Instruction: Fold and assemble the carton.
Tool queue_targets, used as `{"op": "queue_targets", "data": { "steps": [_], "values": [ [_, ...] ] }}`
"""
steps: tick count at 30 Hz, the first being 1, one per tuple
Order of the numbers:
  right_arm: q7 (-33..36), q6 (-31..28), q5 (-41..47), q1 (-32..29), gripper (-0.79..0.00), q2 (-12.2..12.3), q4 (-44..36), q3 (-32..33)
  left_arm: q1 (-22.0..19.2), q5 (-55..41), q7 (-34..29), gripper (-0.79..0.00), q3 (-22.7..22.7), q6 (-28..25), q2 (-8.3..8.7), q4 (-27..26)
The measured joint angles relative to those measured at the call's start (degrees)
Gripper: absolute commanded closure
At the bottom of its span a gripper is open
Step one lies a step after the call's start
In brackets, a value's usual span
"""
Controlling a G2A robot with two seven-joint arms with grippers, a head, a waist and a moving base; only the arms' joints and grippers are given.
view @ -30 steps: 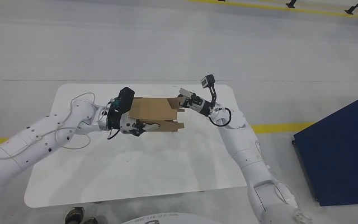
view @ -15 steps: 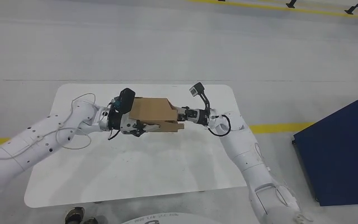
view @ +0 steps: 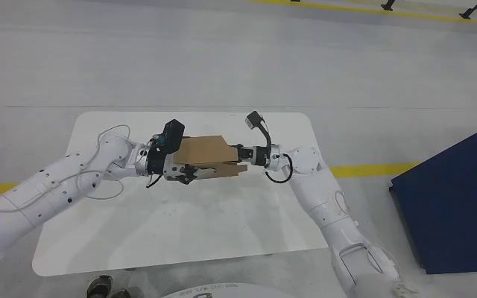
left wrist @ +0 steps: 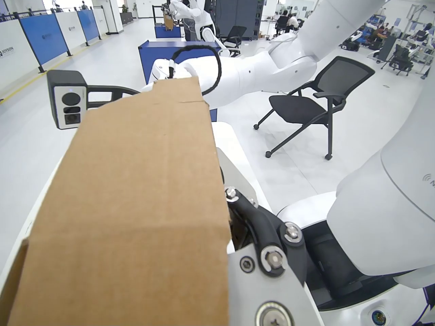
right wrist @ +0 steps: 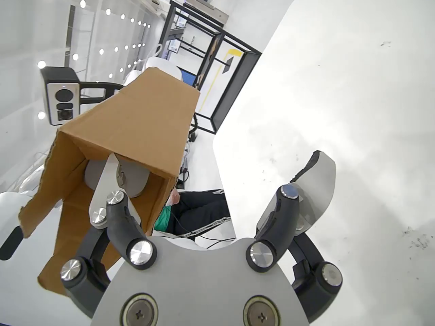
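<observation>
One finger of the right gripper (right wrist: 215, 164) is placed inside the open end of the carton (right wrist: 142, 120), and the other is seen outside it, over the bench (right wrist: 340, 86); the jaws are spread wide and nothing is clamped. From this end the long axis of the carton is directed straight away, toward the left gripper (view: 182, 173), which is set against the far end. That gripper is closed on the cardboard.

Arms angled inward, left gripper (view: 187, 173) clamping the carton (view: 205, 149), right gripper (view: 240, 154) spread open
</observation>
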Motion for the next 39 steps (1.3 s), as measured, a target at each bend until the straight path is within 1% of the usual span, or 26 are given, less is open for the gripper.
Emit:
{"op": "queue_targets", "data": {
  "steps": [3,5,6,10,13,16,27,34,39],
  "values": [
    [-1.08,0.47,-0.77,-0.19,-0.757,0.12,-0.86,0.09,0.0,-0.17,-0.13,0.0,0.0,0.0,-0.06,-0.05],
    [-0.87,-0.04,1.29,-0.73,-0.76,0.3,-1.41,1.01,-0.08,-0.23,0.09,0.0,0.0,0.0,-0.06,-0.02],
    [-0.25,-0.36,2.72,-1.07,-0.754,0.42,-1.57,1.59,-0.13,-0.22,0.3,0.0,0.0,0.0,-0.03,0.03],
    [3.95,-1.82,9.5,-2.65,-0.785,1.1,-1.59,4.59,-0.25,0.11,1.51,0.0,0.0,0.0,0.22,0.5],
    [6.06,-2.68,13.53,-3.53,-0.785,1.45,-1.19,6.28,-0.33,0.48,2.43,0.0,0.0,0.0,0.44,0.74],
    [6.95,-2.87,15.69,-3.89,-0.785,1.56,-1.05,6.89,-0.49,0.51,3.58,0.0,0.0,0.0,0.59,0.99],
    [6.62,-2.51,14.79,-3.95,-0.785,1.56,-1.48,6.5,-0.43,0.4,3.63,0.0,-0.03,0.05,0.6,0.95],
    [2.46,-1.53,6.67,-4.45,-0.785,1.6,-4.28,4.3,2.14,-1.8,0.32,0.0,-2.74,-0.01,0.67,0.05],
    [0.0,-0.6,2.79,-4.89,-0.785,1.68,-6.47,3.36,2.94,-2.4,-2.43,0.0,-3.48,0.0,0.39,-0.9]
  ]
}}
